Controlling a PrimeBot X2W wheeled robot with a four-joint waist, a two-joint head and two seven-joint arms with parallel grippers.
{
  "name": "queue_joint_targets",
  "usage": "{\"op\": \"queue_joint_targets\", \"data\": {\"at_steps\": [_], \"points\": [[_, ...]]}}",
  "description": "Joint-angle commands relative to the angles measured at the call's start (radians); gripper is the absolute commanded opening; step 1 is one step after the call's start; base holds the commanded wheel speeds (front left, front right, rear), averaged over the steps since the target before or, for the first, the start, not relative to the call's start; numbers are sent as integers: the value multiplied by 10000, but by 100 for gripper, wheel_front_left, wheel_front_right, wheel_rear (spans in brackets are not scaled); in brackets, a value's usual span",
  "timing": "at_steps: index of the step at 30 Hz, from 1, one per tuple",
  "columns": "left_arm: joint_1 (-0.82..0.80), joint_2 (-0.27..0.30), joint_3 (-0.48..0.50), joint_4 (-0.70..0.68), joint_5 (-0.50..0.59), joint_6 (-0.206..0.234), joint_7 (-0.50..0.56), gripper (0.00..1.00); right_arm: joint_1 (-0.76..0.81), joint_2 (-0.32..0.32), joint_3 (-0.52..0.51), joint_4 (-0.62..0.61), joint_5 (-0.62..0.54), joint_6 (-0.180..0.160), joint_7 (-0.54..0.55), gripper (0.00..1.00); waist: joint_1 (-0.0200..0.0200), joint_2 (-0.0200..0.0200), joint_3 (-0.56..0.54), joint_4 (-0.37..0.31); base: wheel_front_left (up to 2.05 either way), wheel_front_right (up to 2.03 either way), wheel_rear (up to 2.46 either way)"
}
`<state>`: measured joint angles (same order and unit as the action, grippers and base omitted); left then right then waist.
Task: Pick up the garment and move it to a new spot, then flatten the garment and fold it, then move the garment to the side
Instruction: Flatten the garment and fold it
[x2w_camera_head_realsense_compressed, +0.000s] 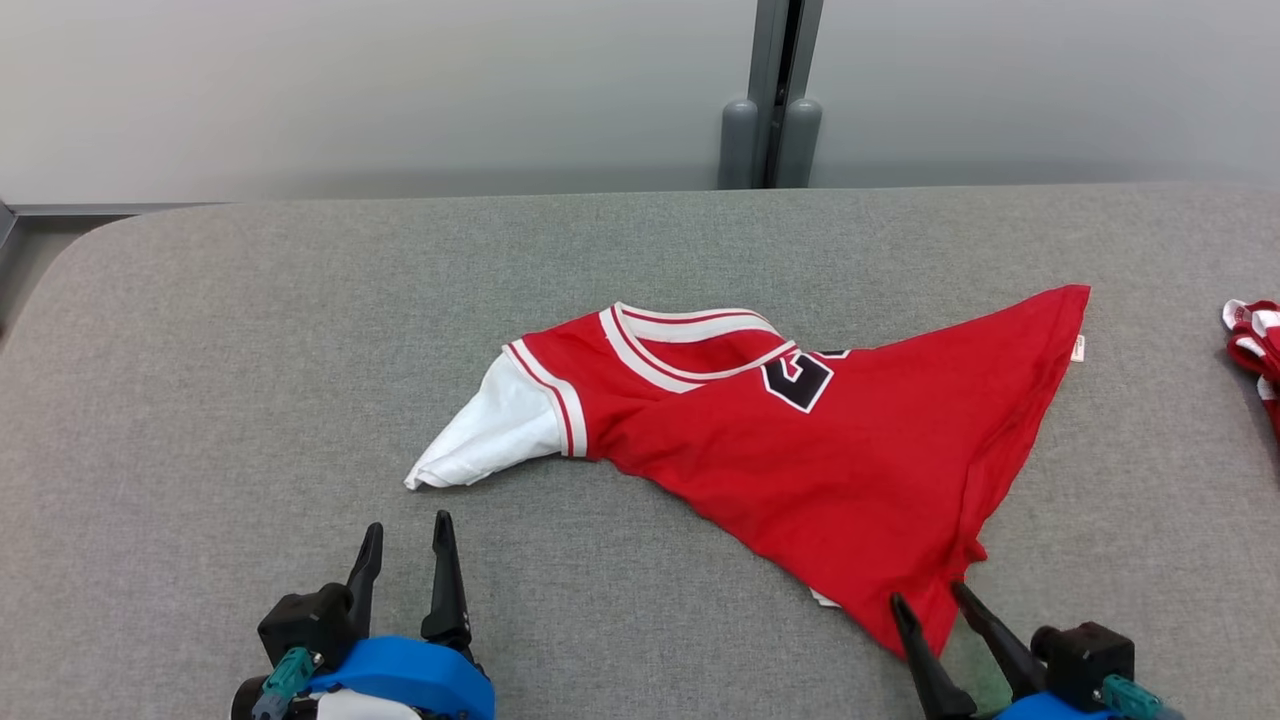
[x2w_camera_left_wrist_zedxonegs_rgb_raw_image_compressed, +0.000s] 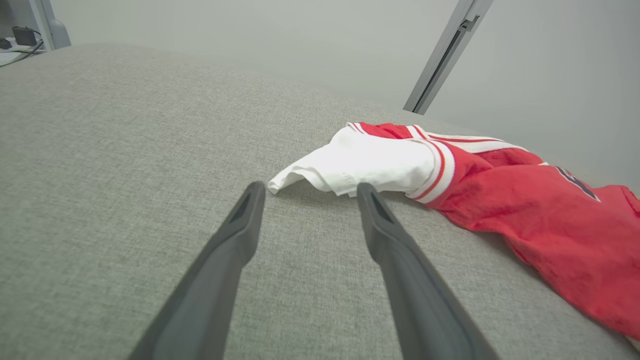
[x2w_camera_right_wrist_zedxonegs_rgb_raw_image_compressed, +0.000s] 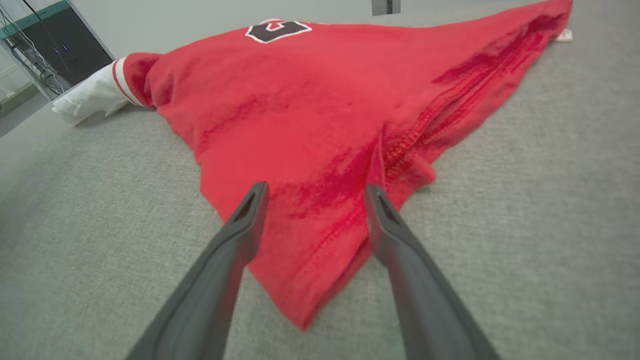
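As it lies, shirt (x2w_camera_head_realsense_compressed: 820, 450): crooked on desk (x2w_camera_head_realsense_compressed: 200, 350), unfolded.
Left end effector (x2w_camera_head_realsense_compressed: 408, 522): wide open, empty.
Right end effector (x2w_camera_head_realsense_compressed: 927, 593): wide open astride near corner, empty.
Remaining: flatten, fold, shift aside.

Grey fabric-covered table (x2w_camera_head_realsense_compressed: 200, 400), rounded corner far left of jersey. Red jersey (x2w_camera_head_realsense_compressed: 850, 450) lying right on it, rumpled, spread in rough triangle, front up. White sleeve (x2w_camera_head_realsense_compressed: 490, 430) poking out at jersey's left end, resting on grey surface. Striped collar (x2w_camera_head_realsense_compressed: 690, 335) on jersey's far side. And there, well right of jersey, small red-and-white cloth (x2w_camera_head_realsense_compressed: 1255, 340), lying apart from it.
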<state>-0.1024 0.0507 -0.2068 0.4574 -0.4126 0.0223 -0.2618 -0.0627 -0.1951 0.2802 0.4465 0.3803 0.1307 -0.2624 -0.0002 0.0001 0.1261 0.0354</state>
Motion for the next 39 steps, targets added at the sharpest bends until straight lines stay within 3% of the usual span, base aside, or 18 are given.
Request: {"op": "queue_joint_targets", "data": {"at_steps": [1,15,16,17,18,25,30,38,39], "points": [[27,-1,53,-11,28,-24,-43,100,215,70,-24,98,67,0,-30,100,2,-1,-9,-8,0,0,0],[58,-1,14,17,91,-102,-43,100,724,395,-398,912,-507,-1,-3,100,2,-1,-9,102,0,0,0],[73,-1,26,28,98,-111,-43,100,697,418,-430,1042,-580,-1,8,48,2,-1,-7,92,0,0,0],[83,-3,39,40,101,-119,-43,100,610,461,-452,1121,-619,-3,30,7,2,-1,-5,83,0,0,0],[87,-1,56,52,93,-120,-43,100,499,507,-473,1194,-680,-3,30,0,2,-1,0,72,0,0,0],[-56,-3,8,-4,75,-94,-43,100,-291,426,-1624,960,-975,-1,-17,0,2,-1,70,70,0,0,0],[-115,-1,39,-10,138,-71,-43,100,-1110,-58,-2827,998,-1376,-1,-18,0,2,-1,177,7,0,0,0],[-258,-1,-92,81,159,-92,-43,100,-2102,-808,-4278,2615,-2212,-3,-18,0,2,-1,182,-13,0,0,0],[-249,-3,-111,80,149,-89,-43,100,-2148,-757,-4388,2815,-2271,-1,-18,30,2,-1,168,-11,0,0,0]]}}
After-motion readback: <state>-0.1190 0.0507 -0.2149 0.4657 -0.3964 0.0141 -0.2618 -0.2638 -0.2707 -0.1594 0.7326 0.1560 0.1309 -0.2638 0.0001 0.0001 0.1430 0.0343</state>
